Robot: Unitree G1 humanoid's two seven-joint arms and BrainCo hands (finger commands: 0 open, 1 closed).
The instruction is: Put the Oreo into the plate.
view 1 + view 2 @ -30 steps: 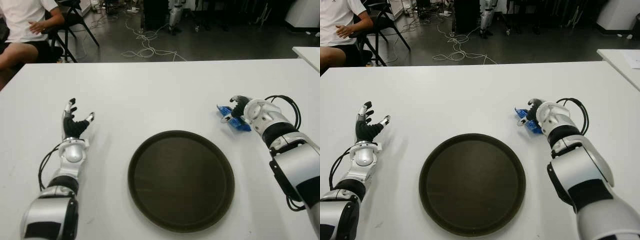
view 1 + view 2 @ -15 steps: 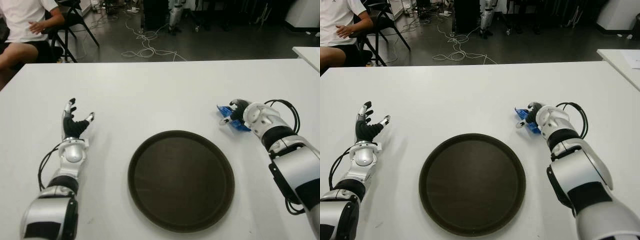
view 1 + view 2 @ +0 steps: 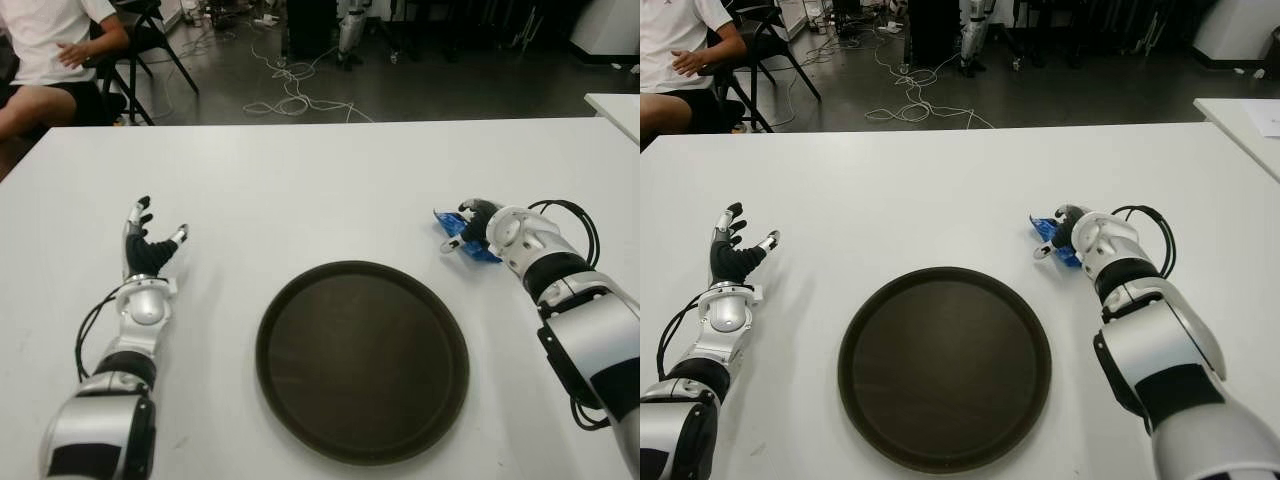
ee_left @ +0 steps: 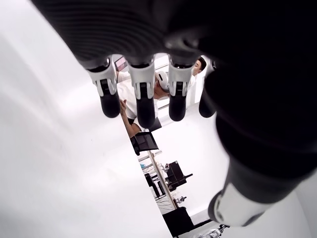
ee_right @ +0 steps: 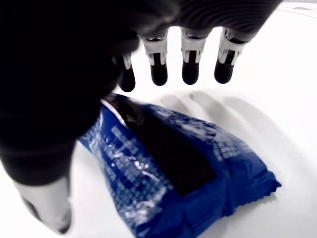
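- Right hand (image 3: 1072,232) of mine hovered over the Oreo (image 5: 178,168), fingers (image 5: 190,67) spread, not gripping it.
- Plate (image 3: 362,360) lay near, apart.
- Left hand (image 3: 148,250) was open, left of the plate.

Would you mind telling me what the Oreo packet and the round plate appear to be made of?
Oreo packet: thin glossy plastic film, judging by its crinkles, shiny highlights and crimped end seam. It lies under the right robot hand.

Plate: dark brown with a matte, faintly streaked face and raised rim; probably moulded plastic or wood-look laminate, hard to tell which.
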